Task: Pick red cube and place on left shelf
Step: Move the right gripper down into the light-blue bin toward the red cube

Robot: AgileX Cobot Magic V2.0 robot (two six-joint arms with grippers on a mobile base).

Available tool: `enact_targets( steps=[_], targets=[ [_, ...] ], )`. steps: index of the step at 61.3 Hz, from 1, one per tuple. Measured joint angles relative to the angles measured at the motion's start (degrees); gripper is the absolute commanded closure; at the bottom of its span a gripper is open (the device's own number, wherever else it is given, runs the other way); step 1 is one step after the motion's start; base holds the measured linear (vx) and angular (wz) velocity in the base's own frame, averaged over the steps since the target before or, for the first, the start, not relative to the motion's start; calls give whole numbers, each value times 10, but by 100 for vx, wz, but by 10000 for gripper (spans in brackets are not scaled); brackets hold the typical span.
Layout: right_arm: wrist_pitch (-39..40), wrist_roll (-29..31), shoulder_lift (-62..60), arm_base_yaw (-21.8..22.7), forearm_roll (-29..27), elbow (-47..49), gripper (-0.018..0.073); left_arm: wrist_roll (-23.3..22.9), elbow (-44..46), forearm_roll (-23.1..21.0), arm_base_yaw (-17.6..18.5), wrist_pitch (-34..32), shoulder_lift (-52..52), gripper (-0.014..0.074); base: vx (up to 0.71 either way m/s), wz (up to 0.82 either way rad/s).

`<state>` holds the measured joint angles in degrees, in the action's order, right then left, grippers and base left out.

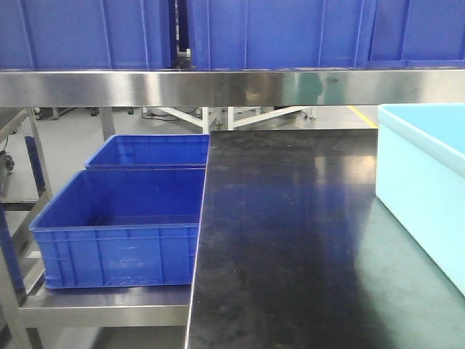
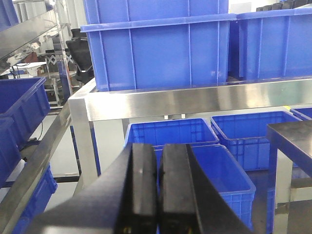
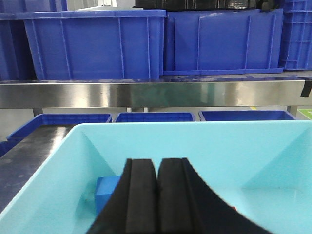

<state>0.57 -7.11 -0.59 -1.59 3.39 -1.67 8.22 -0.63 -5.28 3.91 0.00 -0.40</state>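
Two grippers show, and both are clenched on nothing: the left gripper (image 2: 158,145) has its black pads pressed together in front of the left shelf (image 2: 195,100), and the right gripper (image 3: 157,161) hangs just as tightly closed over the pale blue bin (image 3: 53,165) that sits on the black workbench top (image 1: 290,233). We cannot find the red cube for certain in any view. A blue cube (image 3: 107,192) lies on the bin floor just left of the right fingers, and we judge that the red one lies in the same bin, hidden behind those fingers. The pick is not yet begun.

To do this step well, we think the right jaws should open wide before going down, since closed pads would only knock the cube about. We would shift the wrist until the red cube shows clear between the pads, keep well off the blue cube so it is not caught too, and stay away from the sloping bin walls. Square the pads to two flat faces, come down low, then close gently. The shelf's steel rail (image 1: 218,87) and blue crates (image 2: 161,53) stand beyond the bench, so a lift clear of the bin rim comes first
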Motion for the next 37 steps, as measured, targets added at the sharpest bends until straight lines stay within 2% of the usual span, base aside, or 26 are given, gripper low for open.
enact_targets(
  steps=[37],
  targets=[
    [-6, 0, 0, 0, 0, 0, 511, 0, 0, 0, 0, 0, 0, 491, -1, -3]
  ],
)
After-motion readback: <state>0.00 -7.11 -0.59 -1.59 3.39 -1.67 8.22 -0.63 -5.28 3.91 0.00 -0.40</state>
